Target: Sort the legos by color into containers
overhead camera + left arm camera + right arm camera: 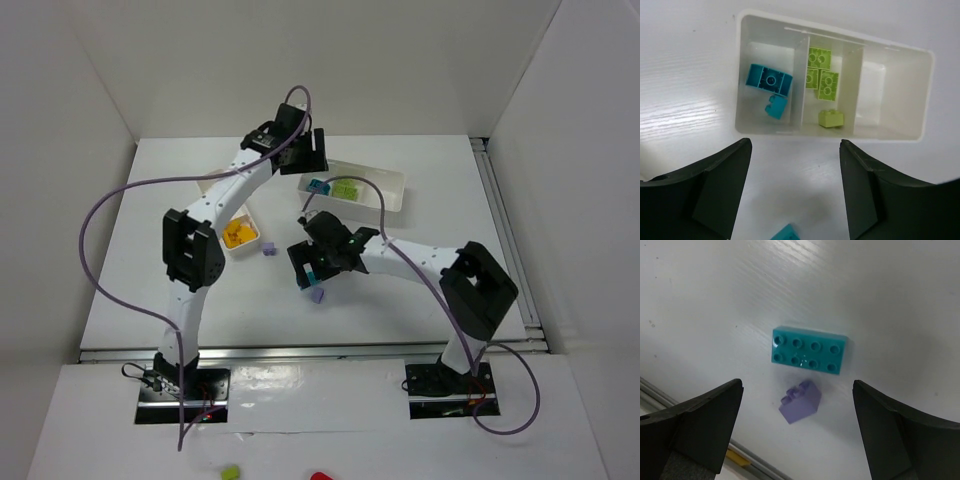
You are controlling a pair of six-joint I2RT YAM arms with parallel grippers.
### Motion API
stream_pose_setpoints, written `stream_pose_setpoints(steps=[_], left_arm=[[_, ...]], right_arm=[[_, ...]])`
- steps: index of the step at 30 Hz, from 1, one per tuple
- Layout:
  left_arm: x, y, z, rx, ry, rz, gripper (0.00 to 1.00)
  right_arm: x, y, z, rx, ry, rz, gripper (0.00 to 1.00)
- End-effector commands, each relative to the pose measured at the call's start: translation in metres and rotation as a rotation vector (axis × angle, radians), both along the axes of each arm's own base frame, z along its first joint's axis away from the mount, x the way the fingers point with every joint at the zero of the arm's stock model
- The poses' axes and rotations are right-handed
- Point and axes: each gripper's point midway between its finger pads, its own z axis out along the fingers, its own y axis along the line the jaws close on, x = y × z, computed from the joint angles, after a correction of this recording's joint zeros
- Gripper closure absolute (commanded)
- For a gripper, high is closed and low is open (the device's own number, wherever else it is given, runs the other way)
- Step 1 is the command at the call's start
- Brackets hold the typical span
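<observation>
White worktop point(440, 170), white walls point(300, 60). Loose on worktop: teal brick point(809, 350), lavender brick point(801, 401), near each other. In wide tray point(922, 100): teal bricks point(769, 80) left compartment, lime bricks point(820, 75) middle. Over loose pair, right arm point(415, 258) bent, right jaws spread, empty. Over tray, left arm point(235, 185) stretched, left jaws spread, empty.

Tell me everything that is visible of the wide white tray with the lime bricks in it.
The tray is a white rectangular box of glossy plastic with rounded corners, open at the top. Two thin dividers split it into three compartments: one end holds two teal bricks, the narrow middle holds several lime bricks, and the other end is empty. It lies flat on the white table, at its far side.
</observation>
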Motion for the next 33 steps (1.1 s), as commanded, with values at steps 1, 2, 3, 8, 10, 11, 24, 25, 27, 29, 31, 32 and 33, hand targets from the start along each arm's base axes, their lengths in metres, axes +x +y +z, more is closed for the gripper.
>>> stream_pose_setpoints(steps=[1,2,3,8,10,11,24,25,27,29,31,32,33], left_arm=[[-0.020,0.018,0.096,-0.050,-0.182,0.001,0.20],[-0.025,0.021,0.101,-0.052,-0.186,0.002,0.20],[-0.029,0.023,0.100,-0.045,-0.188,-0.004,0.20],[-0.054,0.040,0.126,-0.042,-0.229,0.010,0.20],[-0.061,0.047,0.126,-0.023,-0.226,0.014,0.21],[-0.065,0.050,0.130,-0.019,-0.229,0.021,0.21],[-0.108,0.129,0.114,0.054,-0.176,0.147,0.21],[-0.110,0.140,0.108,0.061,-0.163,0.169,0.21],[-0.121,0.155,0.083,0.083,-0.101,0.199,0.21],[-0.130,0.173,0.078,0.073,-0.087,0.251,0.21],[-0.144,0.179,0.055,0.090,-0.029,0.251,0.21],[-0.149,0.185,0.055,0.083,-0.029,0.269,0.21],[-0.156,0.187,0.042,0.094,-0.001,0.268,0.21]], right_arm=[[0.011,0.027,0.006,0.019,-0.050,0.055,0.02],[0.009,0.032,0.004,0.018,-0.048,0.066,0.02],[0.011,0.030,-0.007,-0.010,-0.039,0.058,0.02],[0.017,0.034,-0.026,-0.100,-0.062,-0.001,0.01],[0.022,0.033,-0.030,-0.119,-0.071,-0.024,0.05],[0.025,0.031,-0.030,-0.126,-0.080,-0.044,0.07],[0.060,0.032,0.022,-0.120,-0.244,-0.121,0.43],[0.073,0.025,0.029,-0.120,-0.262,-0.150,0.44],[0.097,0.022,0.058,-0.082,-0.309,-0.182,0.44],[0.126,0.008,0.076,-0.054,-0.340,-0.225,0.44],[0.157,-0.002,0.093,-0.025,-0.373,-0.274,0.44],[0.168,-0.005,0.097,-0.024,-0.387,-0.284,0.44],[0.184,-0.002,0.104,-0.009,-0.403,-0.303,0.44]])
